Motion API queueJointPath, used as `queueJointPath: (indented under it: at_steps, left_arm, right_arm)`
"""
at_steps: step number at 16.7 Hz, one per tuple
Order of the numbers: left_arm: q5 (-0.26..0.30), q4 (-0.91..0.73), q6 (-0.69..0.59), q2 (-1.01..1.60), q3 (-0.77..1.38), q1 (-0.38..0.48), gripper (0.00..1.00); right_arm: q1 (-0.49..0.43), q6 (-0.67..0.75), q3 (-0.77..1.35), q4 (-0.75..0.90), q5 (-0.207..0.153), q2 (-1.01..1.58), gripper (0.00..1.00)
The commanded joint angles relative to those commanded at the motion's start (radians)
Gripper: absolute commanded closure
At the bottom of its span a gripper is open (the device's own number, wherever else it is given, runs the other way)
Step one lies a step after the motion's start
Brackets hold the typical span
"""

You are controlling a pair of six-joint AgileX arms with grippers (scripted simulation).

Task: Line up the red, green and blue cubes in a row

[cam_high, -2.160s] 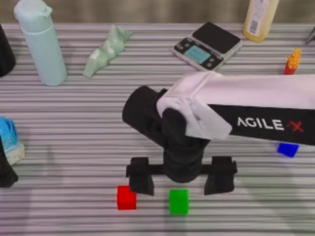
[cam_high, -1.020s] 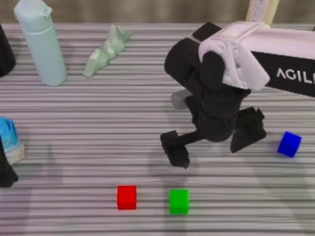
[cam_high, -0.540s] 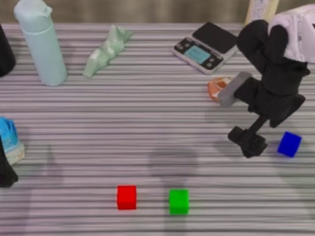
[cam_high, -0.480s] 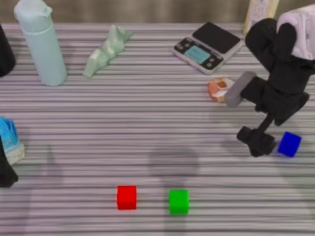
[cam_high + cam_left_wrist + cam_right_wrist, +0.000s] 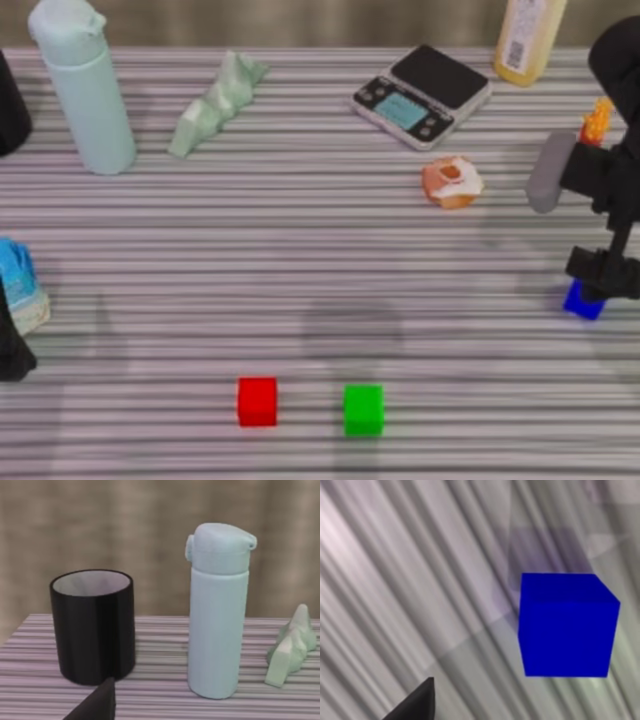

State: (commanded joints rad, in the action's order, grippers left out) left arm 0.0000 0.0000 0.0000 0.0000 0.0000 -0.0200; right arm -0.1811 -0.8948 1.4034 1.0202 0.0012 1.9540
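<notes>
1. Since 2.2 s ago the right gripper (image 5: 607, 275) has left the red cube (image 5: 257, 401) and green cube (image 5: 363, 410) at the front of the table and travelled to the right edge, where it now hangs over the blue cube (image 5: 582, 302).
2. Whether its fingers are open or closed I cannot tell; only 1 dark fingertip (image 5: 415, 705) shows in the right wrist view, apart from the blue cube (image 5: 566, 625), and nothing is gripped.
3. Red and green cubes stand side by side, near each other but not touching; the blue cube sits well apart, to the right and farther back.
4. Left gripper (image 5: 12, 355) is parked at the left edge of the table; the state of its fingers I cannot tell.
5. Only the left wrist view shows inside the black cup (image 5: 93, 625): what shows of its pale inside holds nothing.
6. Beside the cup stands the closed pale blue bottle (image 5: 218, 612).
</notes>
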Motion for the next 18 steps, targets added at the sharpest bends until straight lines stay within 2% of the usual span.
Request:
queueJointPath:
  at_steps: [6, 14, 18]
  left_arm:
    - [0.000, 0.000, 0.000, 0.000, 0.000, 0.000, 0.00]
    - [0.000, 0.000, 0.000, 0.000, 0.000, 0.000, 0.00]
    - [0.000, 0.000, 0.000, 0.000, 0.000, 0.000, 0.00]
  right_arm:
    - [-0.004, 0.002, -0.006, -0.015, 0.000, 0.011, 0.00]
    - [-0.002, 0.004, -0.151, -0.296, 0.001, 0.142, 0.00]
    - [-0.002, 0.004, -0.165, -0.320, 0.001, 0.155, 0.00]
